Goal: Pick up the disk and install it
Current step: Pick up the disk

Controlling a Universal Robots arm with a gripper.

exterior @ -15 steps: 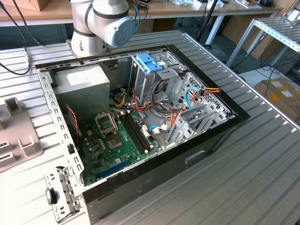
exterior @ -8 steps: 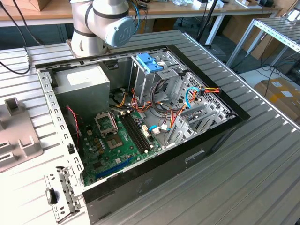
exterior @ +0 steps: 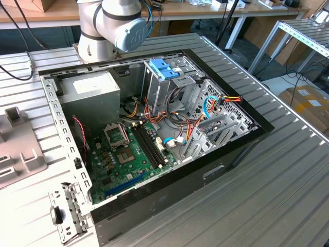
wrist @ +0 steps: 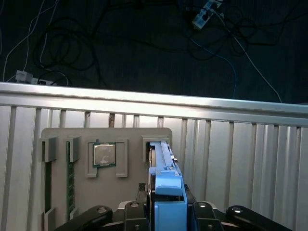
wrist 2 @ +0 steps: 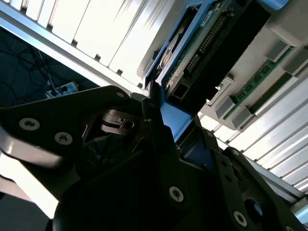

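Note:
The disk (wrist: 162,156) stands on edge in a slot of a grey parts holder (wrist: 130,134), with its blue tab end (wrist: 169,199) towards the wrist. In both wrist views my gripper (wrist: 169,208) has a dark finger pressed on each side of that blue tab. The second wrist view shows the disk's (wrist 2: 204,41) green circuit board and connector side, and the gripper (wrist 2: 175,126) clamped on the blue end. In the exterior view the open computer case (exterior: 205,170) lies on the ribbed metal table, with a drive cage and its pale blue latch (exterior: 164,69) at the back.
The holder also carries a processor chip (wrist: 104,155) and memory sticks (wrist: 70,185). It lies near the table edge (wrist: 154,101), with cables on the dark floor beyond. The arm's base (exterior: 110,25) stands behind the case. A grey holder (exterior: 18,152) lies at the exterior view's left.

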